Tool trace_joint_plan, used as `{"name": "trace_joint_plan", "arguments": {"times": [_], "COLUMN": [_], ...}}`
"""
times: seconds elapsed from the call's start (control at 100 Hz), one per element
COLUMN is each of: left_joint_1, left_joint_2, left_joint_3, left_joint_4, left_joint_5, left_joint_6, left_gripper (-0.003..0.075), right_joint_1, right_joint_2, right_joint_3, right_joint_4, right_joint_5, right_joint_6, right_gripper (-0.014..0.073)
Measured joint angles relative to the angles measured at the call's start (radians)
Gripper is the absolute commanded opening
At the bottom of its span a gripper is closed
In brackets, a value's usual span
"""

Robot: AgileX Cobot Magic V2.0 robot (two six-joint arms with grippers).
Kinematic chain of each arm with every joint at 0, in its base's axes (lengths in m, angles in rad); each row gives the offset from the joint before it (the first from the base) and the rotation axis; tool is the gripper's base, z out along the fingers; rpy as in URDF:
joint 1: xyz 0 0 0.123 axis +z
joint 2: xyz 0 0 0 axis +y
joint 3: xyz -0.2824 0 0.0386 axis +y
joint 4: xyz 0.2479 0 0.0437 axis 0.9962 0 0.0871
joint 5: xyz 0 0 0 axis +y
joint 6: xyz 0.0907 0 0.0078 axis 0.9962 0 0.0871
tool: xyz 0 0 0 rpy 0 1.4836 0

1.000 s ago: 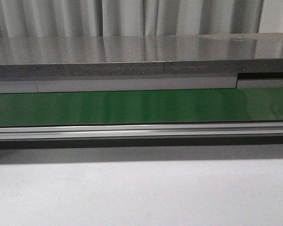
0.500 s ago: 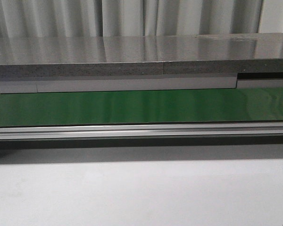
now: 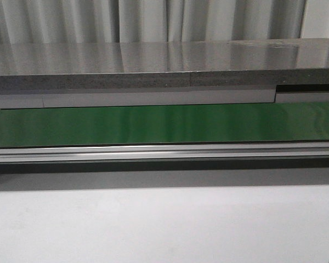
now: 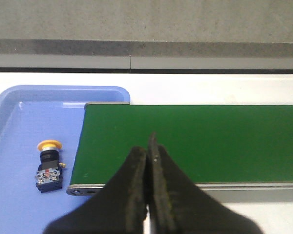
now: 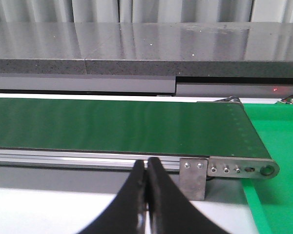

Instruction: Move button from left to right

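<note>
Front view: green belt [image 3: 164,125] runs across the full width, with a metal rail [image 3: 164,152] along its near edge and a grey counter [image 3: 153,66] behind it. Pale curtain [image 3: 153,21] at the back. White table [image 3: 164,224] in the foreground. Neither arm shows in this view.

Left wrist view: left gripper [image 4: 147,151] has its two black fingers pressed together, nothing between them. It hangs over the near edge of the belt, close to the belt's end. Just past that end sits a blue tray [image 4: 19,117]. The button [image 4: 49,165] lies on its side on the tray floor, yellow cap pointing away from the camera, black body nearer, beside the belt's end but not touching it. It is apart from the fingers.

Right wrist view: right gripper [image 5: 147,170] is likewise closed tight and empty. It sits before the rail, near the belt's other end, where a roller bracket [image 5: 234,169] with bolts is visible. A green mat [image 5: 278,146] lies beyond that end.
</note>
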Motion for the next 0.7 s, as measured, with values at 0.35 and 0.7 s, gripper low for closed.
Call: {"name": "trace_joint_plan", "arguments": {"times": [0.35, 0.7], "left_joint_1": [0.000, 0.000], "left_joint_2": [0.170, 0.220], "left_joint_3": [-0.073, -0.073], "left_joint_4": [-0.036, -0.029], "left_joint_5": [0.063, 0.072], "left_joint_6": [0.000, 0.000], "left_gripper": [-0.0020, 0.0004], "right_joint_1": [0.000, 0.000], "right_joint_2": [0.000, 0.000], "right_joint_3": [0.000, 0.000], "right_joint_4": [0.000, 0.000], "right_joint_5": [0.000, 0.000], "right_joint_6": [0.000, 0.000], "right_gripper": [-0.0067, -0.0067]}}
